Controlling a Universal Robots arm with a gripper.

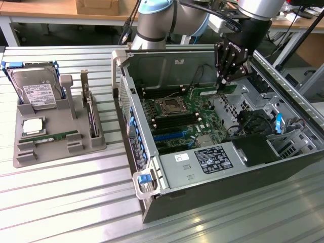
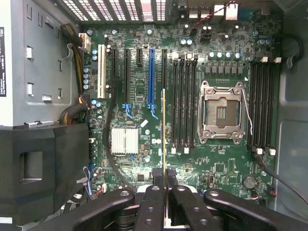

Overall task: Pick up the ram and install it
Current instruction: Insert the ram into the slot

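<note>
Nearest the wrist camera, the gripper (image 2: 165, 192) is clenched on the ram (image 2: 165, 139), its two black fingers (image 2: 153, 202) pressed against either face of the stick. From this camera the ram is seen edge-on, a thin yellowish-green strip running away from the fingers over the motherboard (image 2: 159, 159), in the gap between the blue expansion slot (image 2: 152, 77) and the nearest of the black memory slots (image 2: 175, 101). Whether its lower edge touches the board I cannot tell. Beyond it sits the open CPU socket (image 2: 222, 111) with its metal frame, and a second bank of memory slots (image 2: 263, 103) past that.

In the exterior view the arm (image 1: 157, 20) reaches in from the far side of the desk (image 1: 66, 202), its silver and pale-blue joints above the open computer case (image 1: 223, 187). The wrist points down into the case, the gripper (image 1: 223, 81) hanging over the far part of the board, towards the exterior view's right of the socket (image 1: 169, 106). The ram (image 1: 215, 92) shows there as a narrow green board lying roughly level, held on its long edge below the fingertips.

Further off, to the exterior view's left, a grey holder tray (image 1: 30, 152) rests on the desk with a second green memory stick (image 1: 50, 136), a square silver chip (image 1: 33, 126), a hard drive (image 1: 35, 91) and an upright expansion card (image 1: 91, 116).
</note>
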